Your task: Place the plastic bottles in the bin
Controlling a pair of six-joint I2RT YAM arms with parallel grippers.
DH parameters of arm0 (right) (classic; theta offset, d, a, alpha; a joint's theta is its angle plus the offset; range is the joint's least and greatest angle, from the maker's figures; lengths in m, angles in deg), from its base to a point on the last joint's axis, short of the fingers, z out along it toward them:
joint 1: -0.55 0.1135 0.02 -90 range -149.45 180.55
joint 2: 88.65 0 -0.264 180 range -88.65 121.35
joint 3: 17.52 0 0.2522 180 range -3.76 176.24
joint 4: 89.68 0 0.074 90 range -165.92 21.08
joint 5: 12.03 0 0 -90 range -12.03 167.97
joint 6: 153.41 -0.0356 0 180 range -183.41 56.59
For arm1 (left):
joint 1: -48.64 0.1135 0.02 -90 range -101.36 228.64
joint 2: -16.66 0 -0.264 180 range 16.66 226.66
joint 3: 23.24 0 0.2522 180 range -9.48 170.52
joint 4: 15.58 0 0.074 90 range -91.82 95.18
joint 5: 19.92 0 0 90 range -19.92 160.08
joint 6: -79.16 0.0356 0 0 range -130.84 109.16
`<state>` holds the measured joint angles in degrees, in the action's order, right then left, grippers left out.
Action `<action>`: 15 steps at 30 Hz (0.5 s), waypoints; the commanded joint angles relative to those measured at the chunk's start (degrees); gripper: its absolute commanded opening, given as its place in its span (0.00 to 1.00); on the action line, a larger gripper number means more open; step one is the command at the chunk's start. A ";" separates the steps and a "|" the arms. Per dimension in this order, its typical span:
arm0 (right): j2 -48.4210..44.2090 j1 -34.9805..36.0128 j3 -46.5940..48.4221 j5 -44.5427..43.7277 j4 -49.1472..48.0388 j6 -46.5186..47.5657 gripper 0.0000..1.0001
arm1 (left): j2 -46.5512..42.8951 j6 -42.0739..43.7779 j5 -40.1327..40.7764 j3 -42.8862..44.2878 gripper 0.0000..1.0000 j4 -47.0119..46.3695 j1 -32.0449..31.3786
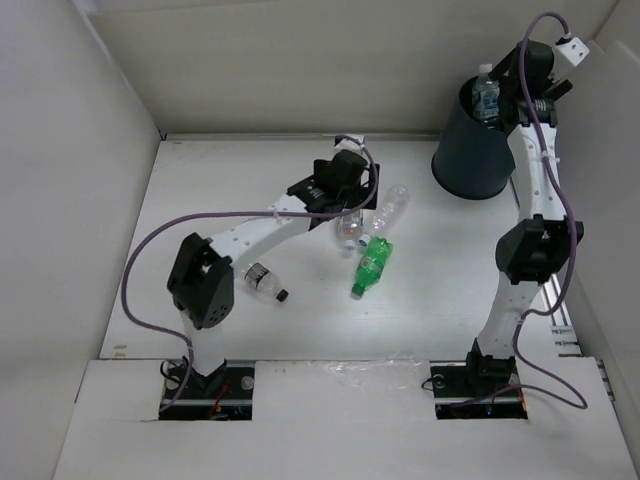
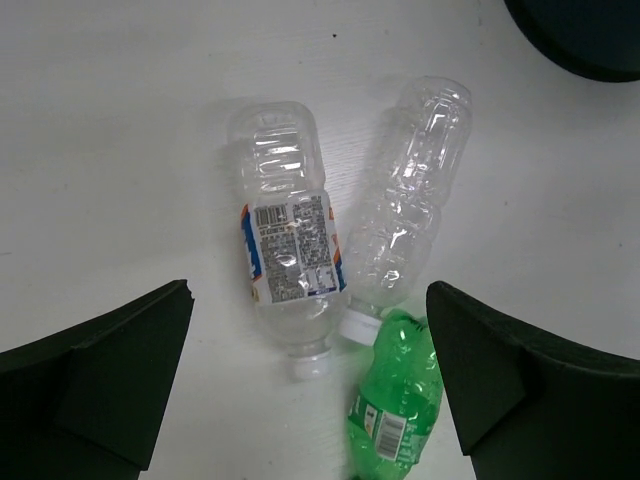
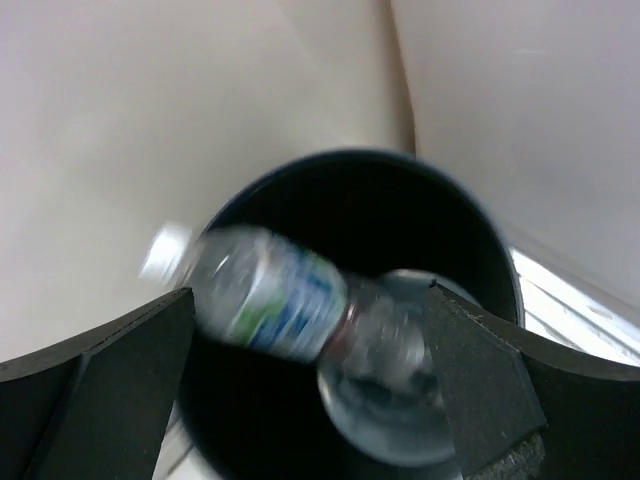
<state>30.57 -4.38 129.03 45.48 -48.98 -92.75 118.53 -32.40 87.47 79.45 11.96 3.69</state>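
At one o'clock the right gripper (image 3: 309, 300) hangs wide open over the bin (image 1: 470, 165) with a blurred bottle (image 3: 270, 300) dropping in, while the left gripper (image 2: 308, 295), equally spread, hovers at centre above the labelled bottle (image 2: 290, 250), which it probably must lower onto and clamp next.

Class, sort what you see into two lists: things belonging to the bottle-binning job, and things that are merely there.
Belongs to the job: bin; blue-labelled bottle at its mouth; green bottle; labelled clear bottle; unlabelled clear bottle; black-capped bottle.

Merely there: purple cables; white walls.
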 commanded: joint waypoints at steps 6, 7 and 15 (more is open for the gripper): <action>-33.62 8.18 -34.12 8.47 -3.45 -4.31 0.99 | 17.90 0.91 -2.09 19.42 1.00 7.74 4.34; -37.62 9.05 -45.23 12.24 -9.13 -5.19 0.99 | 19.24 0.91 -3.40 20.66 1.00 8.27 5.39; -60.31 19.13 -63.34 15.27 -11.03 -6.25 0.99 | 26.89 1.52 -9.64 23.23 1.00 6.09 9.44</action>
<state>-26.98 9.79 68.77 58.24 -55.41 -98.10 145.80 -31.92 81.39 100.76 18.80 12.15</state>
